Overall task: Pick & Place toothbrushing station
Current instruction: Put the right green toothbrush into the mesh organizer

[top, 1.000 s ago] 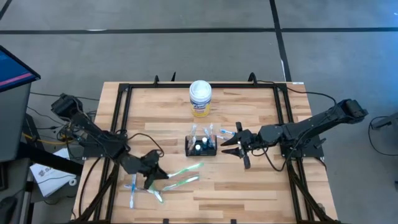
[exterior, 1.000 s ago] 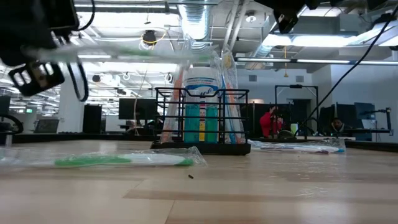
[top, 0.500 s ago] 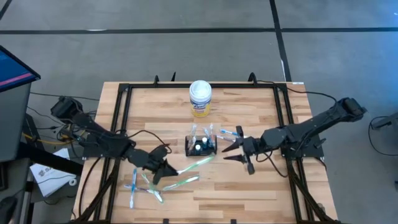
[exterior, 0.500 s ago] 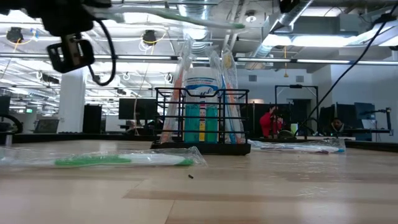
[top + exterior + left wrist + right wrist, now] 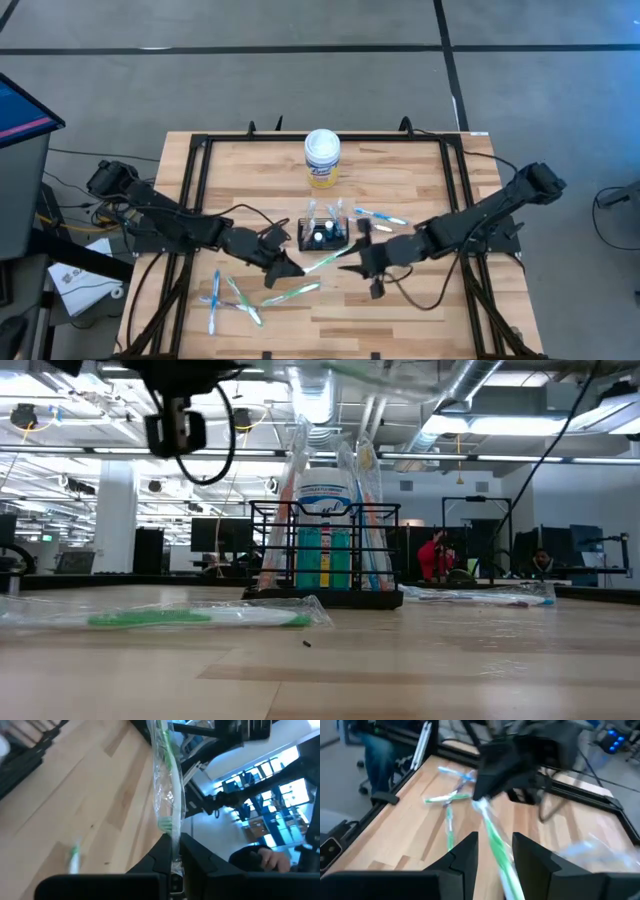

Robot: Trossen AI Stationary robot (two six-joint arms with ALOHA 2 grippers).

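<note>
The left gripper (image 5: 290,268) clamps one end of a wrapped green toothbrush (image 5: 320,262), its length running straight toward the right gripper (image 5: 352,266), whose open jaws are near the far end. The toothbrushing station (image 5: 323,234) stands just beyond both grippers, between them.

Left gripper (image 5: 294,270) with wrapped green toothbrush (image 5: 322,262) now nearer right gripper (image 5: 352,266)

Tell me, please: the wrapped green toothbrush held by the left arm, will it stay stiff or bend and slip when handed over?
The wrapped green toothbrush probably stays fairly stiff: gripped at one end by the left gripper, it spans the air almost straight. Its clear wrapper looks loose and glossy, so it may slip. The right gripper fingers are open near the far end.
</note>
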